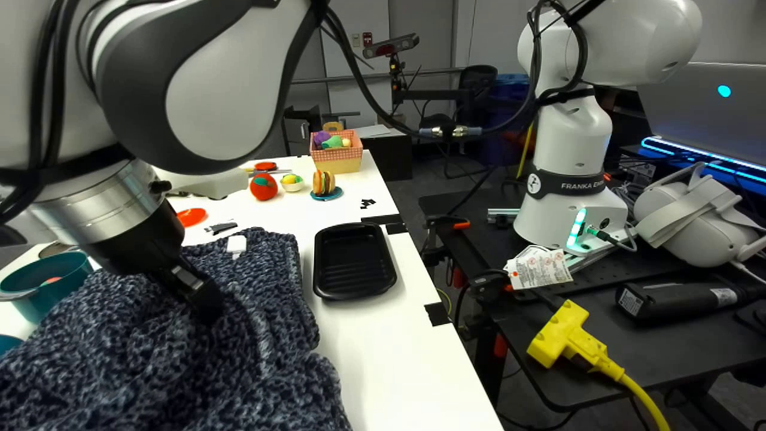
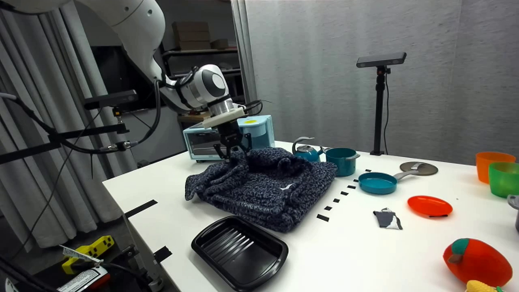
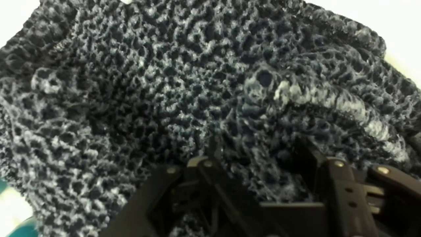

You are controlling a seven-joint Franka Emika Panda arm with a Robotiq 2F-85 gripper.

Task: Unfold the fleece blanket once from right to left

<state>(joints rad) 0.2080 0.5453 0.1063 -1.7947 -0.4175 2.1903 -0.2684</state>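
Observation:
The fleece blanket, dark navy and grey speckled, lies in a rumpled folded heap on the white table, seen in both exterior views [image 1: 131, 371] [image 2: 259, 190]. It fills most of the wrist view [image 3: 184, 65]. Pointing down into its raised edge is my gripper [image 2: 234, 149], close to the light blue oven. From the wrist, my gripper [image 3: 260, 146] has its fingers standing apart, with a ridge of fleece between them. The fingertips are sunk in dark folds, so contact there is hard to tell. In an exterior view the gripper [image 1: 206, 305] shows side-on against the cloth.
A black tray [image 2: 251, 259] sits beside the blanket, near the table edge. Behind the blanket stand a light blue toaster oven [image 2: 202, 144], a teal kettle [image 2: 307, 154] and a teal pot [image 2: 340, 163]. A teal pan [image 2: 377, 183] and a red plate [image 2: 429, 205] lie farther along.

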